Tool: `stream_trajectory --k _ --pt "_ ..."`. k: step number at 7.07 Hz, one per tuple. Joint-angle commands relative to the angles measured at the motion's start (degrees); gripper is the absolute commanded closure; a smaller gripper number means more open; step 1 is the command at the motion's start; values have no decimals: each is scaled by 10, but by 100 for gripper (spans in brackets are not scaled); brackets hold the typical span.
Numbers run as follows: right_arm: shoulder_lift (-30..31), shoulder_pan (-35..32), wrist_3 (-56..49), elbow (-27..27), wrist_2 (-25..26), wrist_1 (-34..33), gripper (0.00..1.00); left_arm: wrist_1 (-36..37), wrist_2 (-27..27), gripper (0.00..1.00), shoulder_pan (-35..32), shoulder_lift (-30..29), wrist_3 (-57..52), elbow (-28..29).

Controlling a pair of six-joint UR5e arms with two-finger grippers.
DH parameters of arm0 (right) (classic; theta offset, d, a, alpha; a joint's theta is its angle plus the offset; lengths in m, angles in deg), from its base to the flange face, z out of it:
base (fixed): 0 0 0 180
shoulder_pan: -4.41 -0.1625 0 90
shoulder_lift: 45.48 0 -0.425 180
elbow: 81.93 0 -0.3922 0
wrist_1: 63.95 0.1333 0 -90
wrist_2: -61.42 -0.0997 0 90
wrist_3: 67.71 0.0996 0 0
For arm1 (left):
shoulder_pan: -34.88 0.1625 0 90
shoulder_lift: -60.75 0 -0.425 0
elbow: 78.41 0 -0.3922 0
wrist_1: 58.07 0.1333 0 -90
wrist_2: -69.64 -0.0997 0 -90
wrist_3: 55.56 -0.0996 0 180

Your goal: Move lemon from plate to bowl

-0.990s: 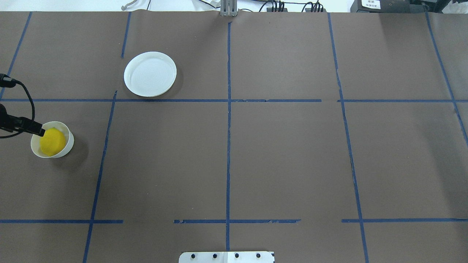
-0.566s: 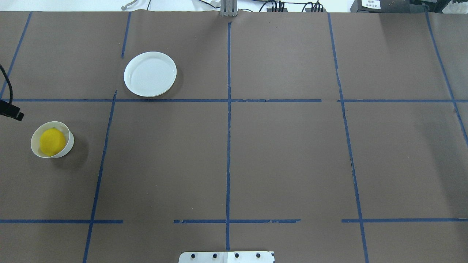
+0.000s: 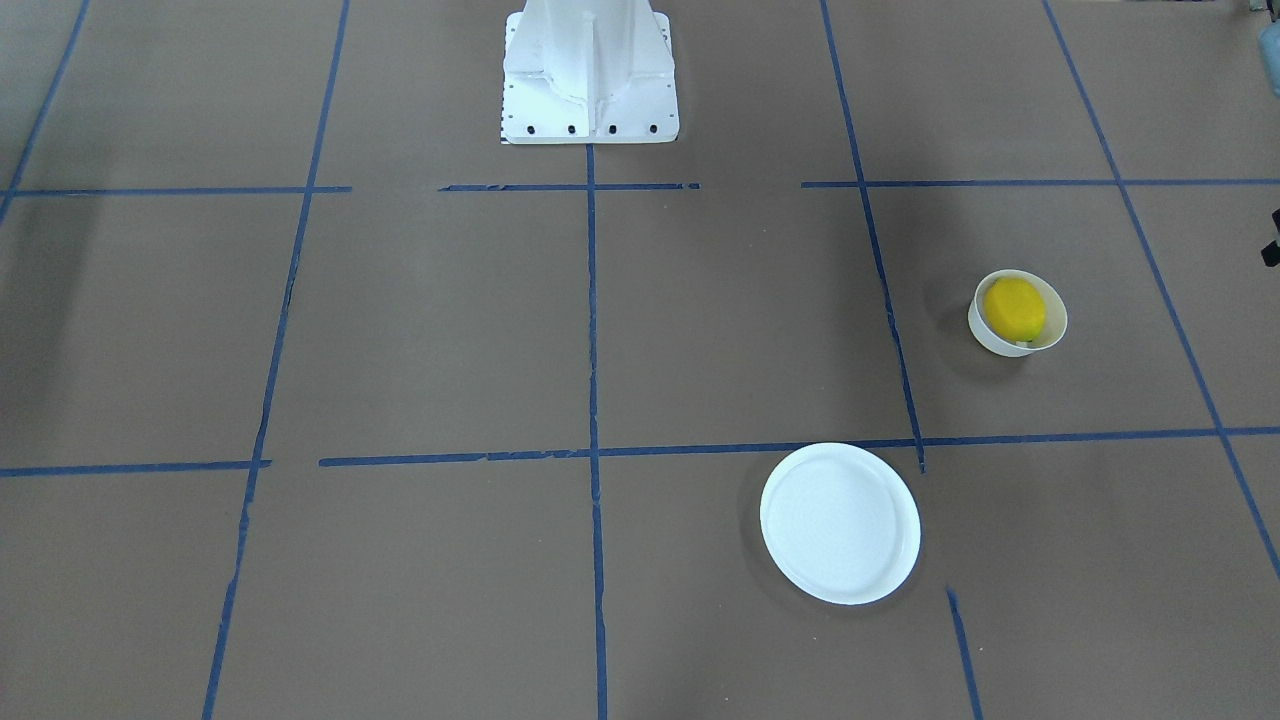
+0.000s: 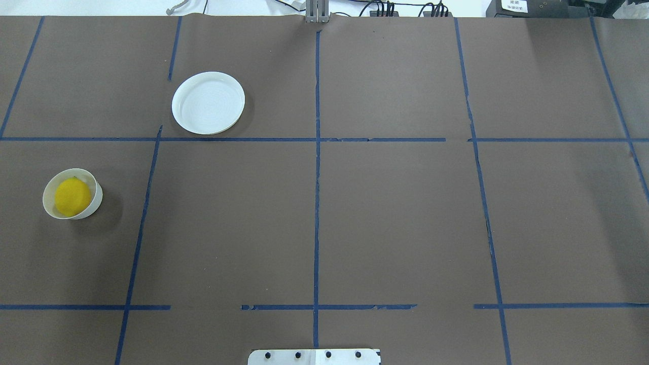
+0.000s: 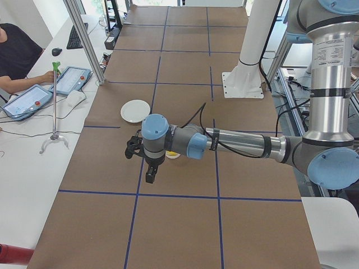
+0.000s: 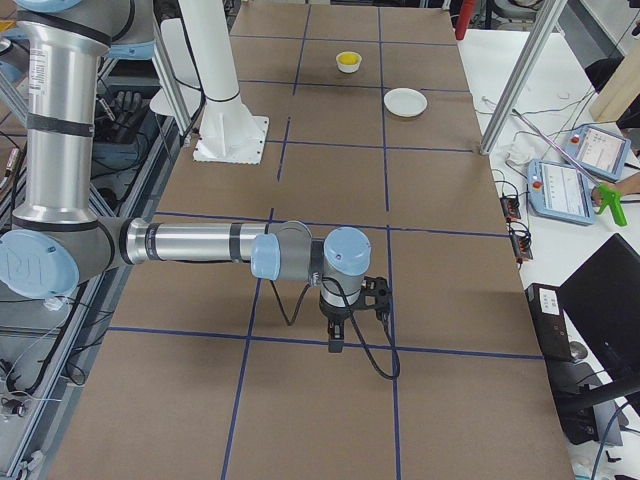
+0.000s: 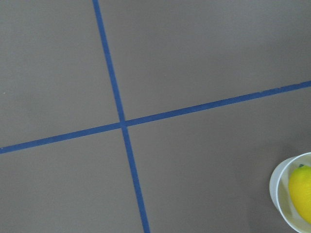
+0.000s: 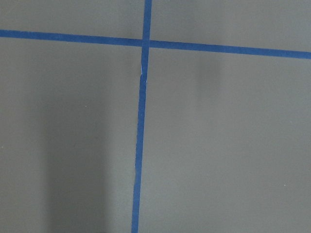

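Note:
The yellow lemon [image 4: 72,196] lies inside the small deep white bowl [image 4: 98,199] at the table's left side; it also shows in the front view [image 3: 1013,308] and at the left wrist view's corner [image 7: 301,194]. The flat white plate [image 4: 208,103] is bare, farther back and to the right of the bowl. My left gripper [image 5: 150,179] shows only in the exterior left view, hanging above the table beside the bowl, apart from it; it is open. My right gripper [image 6: 335,345] hangs over bare table far from both dishes; it is open too.
Brown paper with blue tape lines [image 4: 317,167] covers the table. The white robot base [image 3: 588,70] stands at the near middle edge. Operators' tablets [image 5: 70,79] and a grabber tool lie on the white side table beyond the far edge.
My left gripper, which was at the bowl's rim over the lemon, has drawn back leftward and left the overhead view. The lemon stays in the bowl.

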Motion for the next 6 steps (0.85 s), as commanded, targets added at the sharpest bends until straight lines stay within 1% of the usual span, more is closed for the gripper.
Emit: stream_trajectory --k 1,2,6 --pt "0 0 0 0 0 0 0 44 1 0 -17 8 -2 14" --pt "0 0 0 0 0 0 0 45 1 0 -17 21 -2 14" --pt "0 0 0 0 0 0 0 44 1 0 -18 26 -3 11"
